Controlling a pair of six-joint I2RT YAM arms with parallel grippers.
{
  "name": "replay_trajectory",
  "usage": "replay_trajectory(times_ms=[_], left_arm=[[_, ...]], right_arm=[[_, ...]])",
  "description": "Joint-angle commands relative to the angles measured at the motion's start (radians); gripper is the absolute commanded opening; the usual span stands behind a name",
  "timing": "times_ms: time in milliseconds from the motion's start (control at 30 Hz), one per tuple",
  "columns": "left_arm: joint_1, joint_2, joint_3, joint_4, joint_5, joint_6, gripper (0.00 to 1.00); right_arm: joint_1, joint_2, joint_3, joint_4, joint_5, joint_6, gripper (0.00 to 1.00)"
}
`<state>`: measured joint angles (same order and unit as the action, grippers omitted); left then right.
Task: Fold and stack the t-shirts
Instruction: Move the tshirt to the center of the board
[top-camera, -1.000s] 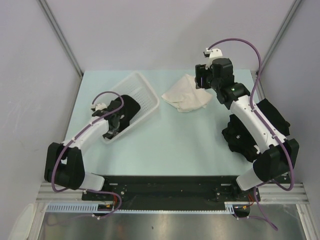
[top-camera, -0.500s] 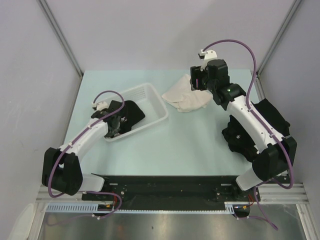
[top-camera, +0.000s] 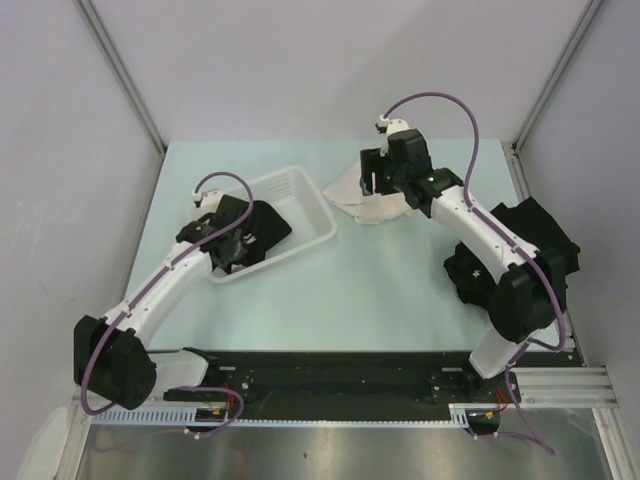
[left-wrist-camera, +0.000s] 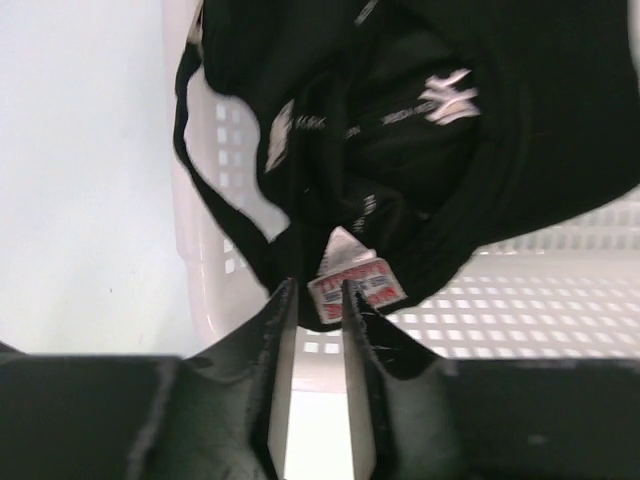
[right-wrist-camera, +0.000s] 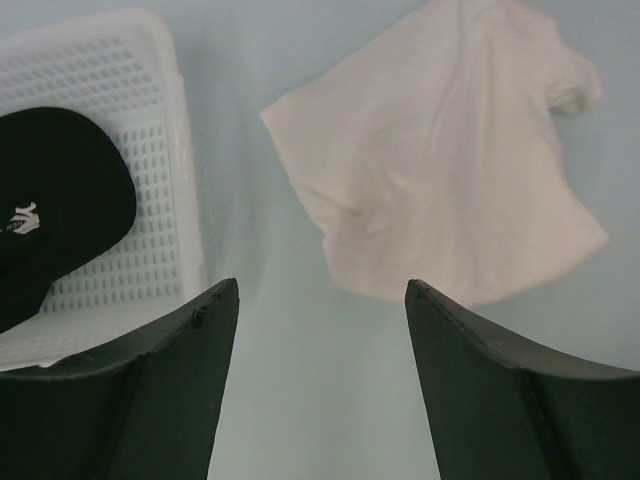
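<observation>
black t-shirt: matt cloth | cream t-shirt: creased cloth | basket: glossy perforated plastic | table: smooth matt

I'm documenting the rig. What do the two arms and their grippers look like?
The left arm and right arm have white links with black joints and bases. A purple cable loops along each. The right arm shows a green light. The left gripper and right gripper have dark wedge-shaped fingers.
</observation>
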<state>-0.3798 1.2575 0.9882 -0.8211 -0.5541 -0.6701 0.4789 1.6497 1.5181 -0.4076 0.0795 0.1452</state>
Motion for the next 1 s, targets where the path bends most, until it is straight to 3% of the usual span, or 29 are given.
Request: replay_trajectory(times_ms=[0, 433, 967], left_arm=[[-0.016, -0.05, 0.095, 0.022, -0.02, 0.055, 0.31], [-0.022, -0.131, 0.184, -0.046, -0.007, 0.069, 0.34], [-0.024, -0.265, 0.188, -0.112, 0.006, 0.076, 0.35]], right_arm=[[0.03, 0.051, -0.006, -0.002, -0.056, 0.069, 0.73], [0.099, 0.11, -0.07, 0.038, -0.118, 0.117, 0.7], [0.116, 0.212, -0.101, 0.144, -0.239, 0.182, 0.68]])
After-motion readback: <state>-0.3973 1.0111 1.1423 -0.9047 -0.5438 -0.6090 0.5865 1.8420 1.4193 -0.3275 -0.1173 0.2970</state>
